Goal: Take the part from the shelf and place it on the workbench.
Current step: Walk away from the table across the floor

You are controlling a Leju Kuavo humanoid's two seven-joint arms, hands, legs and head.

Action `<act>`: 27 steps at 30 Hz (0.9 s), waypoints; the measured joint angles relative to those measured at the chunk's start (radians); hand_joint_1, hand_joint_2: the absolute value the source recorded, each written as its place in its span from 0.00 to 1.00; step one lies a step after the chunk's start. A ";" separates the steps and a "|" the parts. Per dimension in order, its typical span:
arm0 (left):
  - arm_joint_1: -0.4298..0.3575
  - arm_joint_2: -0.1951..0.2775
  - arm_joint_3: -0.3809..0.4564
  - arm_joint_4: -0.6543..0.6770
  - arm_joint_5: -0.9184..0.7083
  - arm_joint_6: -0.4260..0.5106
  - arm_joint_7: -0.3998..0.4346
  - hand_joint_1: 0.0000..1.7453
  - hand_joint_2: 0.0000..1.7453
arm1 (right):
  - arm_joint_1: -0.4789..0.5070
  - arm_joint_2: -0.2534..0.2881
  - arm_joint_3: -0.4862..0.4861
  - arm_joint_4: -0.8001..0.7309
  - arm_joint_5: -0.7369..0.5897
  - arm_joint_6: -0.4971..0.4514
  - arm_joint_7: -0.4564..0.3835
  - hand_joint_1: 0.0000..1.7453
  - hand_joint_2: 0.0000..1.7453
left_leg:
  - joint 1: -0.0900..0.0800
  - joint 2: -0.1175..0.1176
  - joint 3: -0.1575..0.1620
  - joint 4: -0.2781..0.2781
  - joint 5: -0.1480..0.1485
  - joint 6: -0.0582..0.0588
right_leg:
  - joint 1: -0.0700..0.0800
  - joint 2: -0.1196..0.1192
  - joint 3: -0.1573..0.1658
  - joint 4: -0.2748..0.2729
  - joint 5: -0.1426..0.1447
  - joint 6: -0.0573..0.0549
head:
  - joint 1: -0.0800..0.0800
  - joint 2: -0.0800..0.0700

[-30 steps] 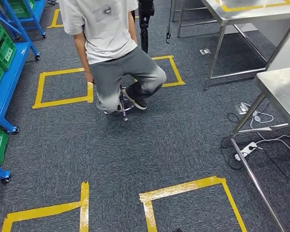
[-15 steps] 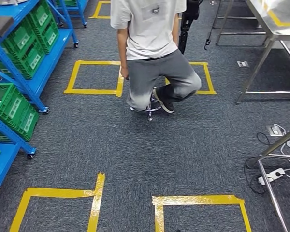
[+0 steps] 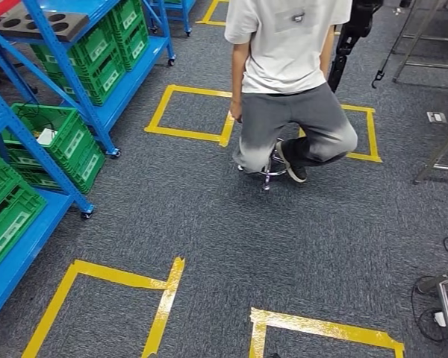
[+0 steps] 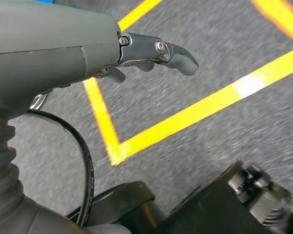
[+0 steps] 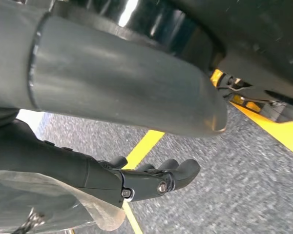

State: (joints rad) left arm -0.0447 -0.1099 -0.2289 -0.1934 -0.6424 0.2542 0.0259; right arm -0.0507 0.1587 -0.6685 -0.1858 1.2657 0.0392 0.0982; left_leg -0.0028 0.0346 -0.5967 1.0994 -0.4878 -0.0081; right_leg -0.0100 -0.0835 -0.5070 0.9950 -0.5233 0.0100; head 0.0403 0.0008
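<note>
A smooth grey cover and ribbed grey bellows are seen on the left hand (image 4: 100,53), with dark fingers (image 4: 174,52) joined by silver screws and a black cable (image 4: 87,161) alongside.

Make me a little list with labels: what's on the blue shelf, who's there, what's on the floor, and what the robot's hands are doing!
Shelf: blue shelf at the left
On shelf: green bins; a dark grey part with round holes on top
Person: sits on a stool, back turned
Floor: grey carpet with yellow tape squares
Left hand: holds nothing, above the carpet
Right hand: holds nothing, above the carpet
</note>
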 joint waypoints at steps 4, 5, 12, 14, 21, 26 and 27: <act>0.005 0.002 0.000 0.000 0.001 -0.002 0.001 0.00 1.00 | -0.004 0.000 0.000 0.000 0.000 0.002 0.000 0.00 0.00 | -0.010 0.015 0.030 -0.079 0.005 0.024 | 0.007 -0.041 0.005 0.002 -0.010 0.018 | 0.002 0.000; 0.007 0.002 0.000 0.000 0.001 -0.002 0.001 0.00 1.00 | -0.007 0.000 0.000 0.000 0.000 0.003 0.000 0.00 0.00 | -0.008 0.004 0.031 -0.083 0.007 0.029 | 0.006 -0.041 0.006 0.003 -0.015 0.023 | 0.003 0.000; 0.005 -0.001 0.001 0.000 0.000 -0.003 0.001 0.00 0.75 | -0.003 0.000 0.001 0.000 0.000 0.005 0.000 0.00 0.00 | -0.003 -0.077 0.041 -0.089 0.009 0.051 | -0.001 0.082 -0.163 0.297 -0.110 0.035 | 0.011 0.000; 0.005 -0.001 0.001 0.000 0.000 -0.003 0.001 0.00 0.25 | -0.001 0.000 0.001 0.000 0.000 0.004 0.000 0.00 0.00 | -0.002 -0.108 0.044 -0.087 0.007 0.049 | -0.002 0.103 -0.124 0.185 -0.027 0.031 | 0.011 0.000; 0.013 -0.002 0.000 0.001 -0.001 -0.003 0.001 0.00 0.00 | -0.001 0.001 0.001 0.000 -0.002 0.008 0.001 0.00 0.00 | 0.002 -0.149 0.020 -0.065 -0.003 0.013 | -0.011 0.146 -0.040 0.015 0.023 0.010 | 0.007 0.000; 0.011 -0.001 0.001 0.001 0.005 -0.002 0.000 0.00 0.00 | 0.003 0.002 0.000 0.000 -0.004 0.014 0.000 0.00 0.00 | 0.004 -0.050 -0.101 0.191 -0.119 -0.004 | -0.007 0.060 -0.029 0.009 0.014 -0.008 | -0.002 0.000; 0.013 -0.001 0.002 0.001 0.005 -0.002 0.000 0.00 0.00 | 0.002 0.002 0.000 0.000 -0.005 0.014 0.001 0.00 0.00 | 0.006 -0.047 -0.106 0.199 -0.110 -0.005 | -0.007 0.045 -0.027 0.009 0.012 -0.008 | -0.002 0.000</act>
State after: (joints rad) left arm -0.0318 -0.1108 -0.2272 -0.1923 -0.6373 0.2518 0.0261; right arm -0.0483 0.1602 -0.6683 -0.1854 1.2610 0.0531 0.0989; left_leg 0.0027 -0.0126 -0.7024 1.2988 -0.5981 -0.0133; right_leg -0.0167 -0.0389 -0.5335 1.0037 -0.5114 0.0021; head 0.0387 0.0008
